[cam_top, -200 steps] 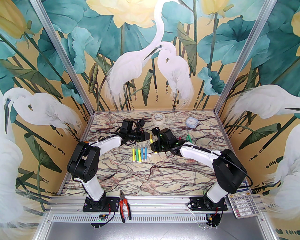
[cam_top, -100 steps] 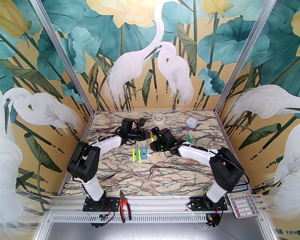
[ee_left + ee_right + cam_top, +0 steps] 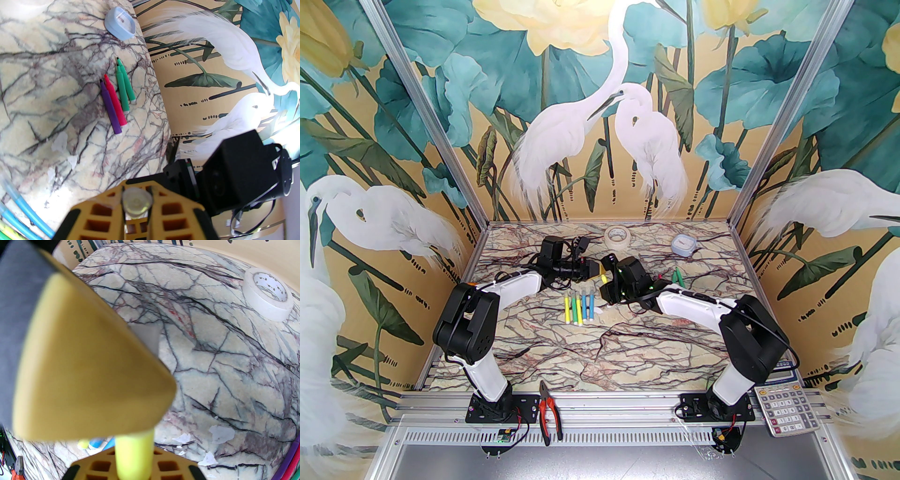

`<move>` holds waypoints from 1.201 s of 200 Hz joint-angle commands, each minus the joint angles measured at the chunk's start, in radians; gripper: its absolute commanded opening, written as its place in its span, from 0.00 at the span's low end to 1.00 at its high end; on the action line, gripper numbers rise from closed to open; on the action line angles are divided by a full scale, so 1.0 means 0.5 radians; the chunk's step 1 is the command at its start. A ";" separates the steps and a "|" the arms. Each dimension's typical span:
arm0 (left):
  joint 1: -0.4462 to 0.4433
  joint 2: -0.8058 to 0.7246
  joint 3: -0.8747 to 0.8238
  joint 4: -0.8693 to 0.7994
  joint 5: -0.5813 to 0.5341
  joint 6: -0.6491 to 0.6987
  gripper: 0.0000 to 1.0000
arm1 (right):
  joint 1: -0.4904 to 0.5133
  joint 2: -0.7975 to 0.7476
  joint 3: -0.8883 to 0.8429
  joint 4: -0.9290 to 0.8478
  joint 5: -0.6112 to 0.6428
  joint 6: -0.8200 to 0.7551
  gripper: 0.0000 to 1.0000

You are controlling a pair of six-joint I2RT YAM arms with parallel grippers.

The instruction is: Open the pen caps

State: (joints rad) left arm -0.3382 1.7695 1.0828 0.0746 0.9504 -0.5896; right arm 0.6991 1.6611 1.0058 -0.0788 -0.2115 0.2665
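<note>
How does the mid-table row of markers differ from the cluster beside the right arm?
The row of markers is yellow, green and blue; the cluster is purple, pink and two greens. The row seems to carry pale caps on its far ends; the cluster shows bare tips. Both lie flat on the table, side by side.

Arms reach inward; left end effector (image 3: 594,269), right end effector (image 3: 605,282) clamped, tips adjacent.

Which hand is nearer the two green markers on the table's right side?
Right, narrowly. The right hand, gripping the yellow marker, is left of the green markers; the left hand, pinching its cap, meets it from farther left.
</note>
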 commanded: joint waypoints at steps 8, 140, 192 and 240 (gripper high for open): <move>0.193 0.008 0.020 0.046 -0.194 -0.048 0.00 | 0.007 -0.111 -0.149 -0.219 -0.069 -0.079 0.00; 0.262 -0.026 0.313 -1.165 -1.212 0.595 0.00 | -0.189 0.094 0.000 -0.400 0.563 0.164 0.00; 0.264 0.040 0.359 -1.449 -1.620 0.697 0.00 | -0.333 0.287 0.150 -0.544 0.698 0.266 0.00; 0.262 0.107 0.356 -1.478 -1.675 0.718 0.00 | -0.378 0.360 0.182 -0.600 0.824 0.291 0.03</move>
State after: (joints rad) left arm -0.2085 1.7779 1.2369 -0.6193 0.1684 -0.2604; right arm 0.5163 1.8183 1.0672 -0.3389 0.1390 0.3836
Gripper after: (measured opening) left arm 0.163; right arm 0.176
